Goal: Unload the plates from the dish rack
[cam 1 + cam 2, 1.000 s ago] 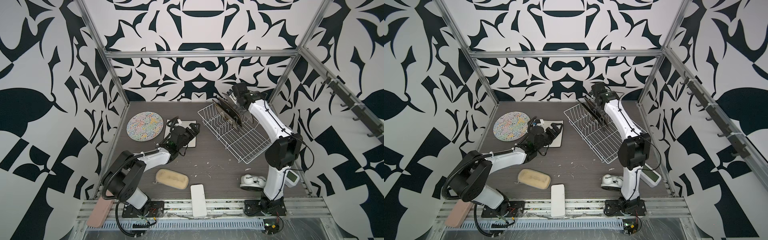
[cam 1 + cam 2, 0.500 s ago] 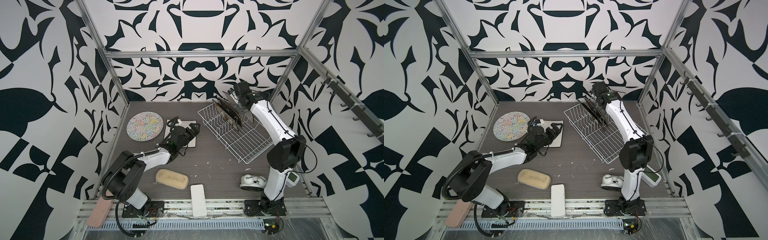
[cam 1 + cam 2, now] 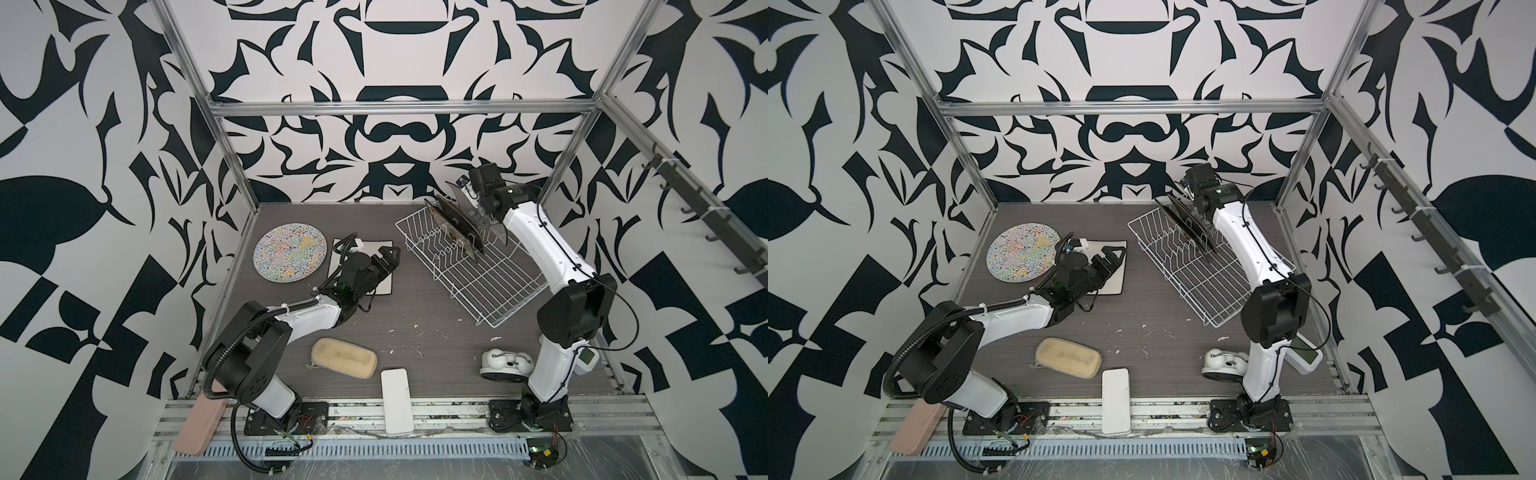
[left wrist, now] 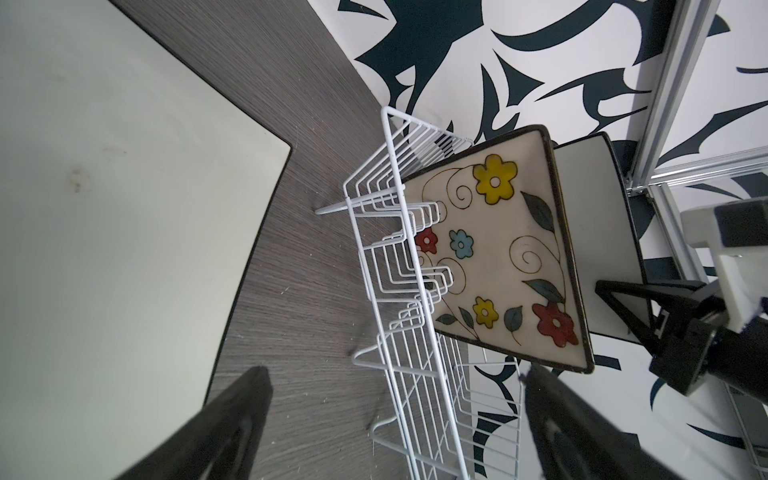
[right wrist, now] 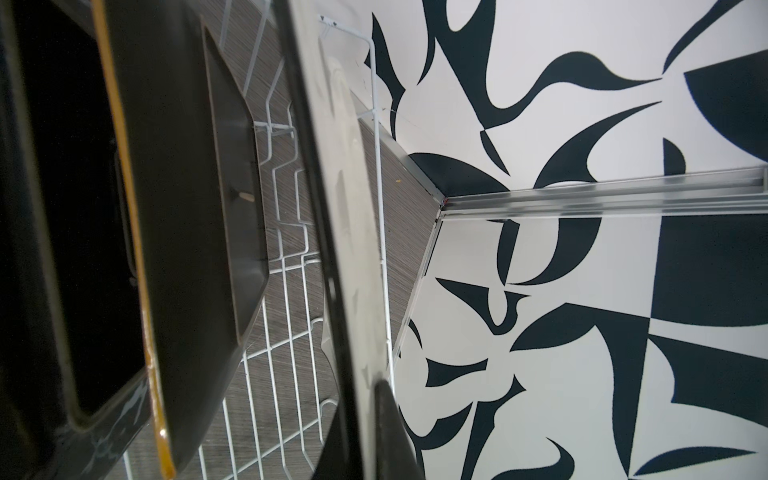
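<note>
Clamped in right gripper [image 3: 478, 207] — rear plate [image 4: 598, 232], on edge at far end of dish rack [image 3: 490, 284]. Calls for lift straight up, in its own plane. Well apart — left gripper [image 3: 384, 262], spread wide, empty.

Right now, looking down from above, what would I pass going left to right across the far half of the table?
In a top view: round squiggly plate → pale square plate lying flat → white wire dish rack.
</note>
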{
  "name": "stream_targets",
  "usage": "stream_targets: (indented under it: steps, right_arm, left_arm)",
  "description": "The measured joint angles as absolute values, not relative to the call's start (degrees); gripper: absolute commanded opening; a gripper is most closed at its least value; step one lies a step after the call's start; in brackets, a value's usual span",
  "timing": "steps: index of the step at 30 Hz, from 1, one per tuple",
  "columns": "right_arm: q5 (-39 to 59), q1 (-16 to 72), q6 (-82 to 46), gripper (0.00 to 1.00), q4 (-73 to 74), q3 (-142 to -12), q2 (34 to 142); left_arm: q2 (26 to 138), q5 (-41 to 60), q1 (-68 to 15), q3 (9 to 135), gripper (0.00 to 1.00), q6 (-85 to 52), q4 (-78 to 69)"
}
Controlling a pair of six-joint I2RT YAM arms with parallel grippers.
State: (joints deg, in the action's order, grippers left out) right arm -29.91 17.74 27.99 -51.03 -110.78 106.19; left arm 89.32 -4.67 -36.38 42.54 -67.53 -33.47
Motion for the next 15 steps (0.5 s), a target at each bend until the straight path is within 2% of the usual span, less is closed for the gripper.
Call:
stream_targets:
  steps: [8,15]
  right_arm:
    - [-30.89,17.82,28.6,0.0,-49.17,-107.7,100.95]
    - [-35.07,20.64,31.66,0.0,-41.67,-101.49,94.67]
  left_arm:
    - [89.32,-4.67,-36.53,42.54,0.99,-67.53,-33.47]
    - [89.32,-4.69,-37.39,42.61,0.99,-67.55,-33.47]
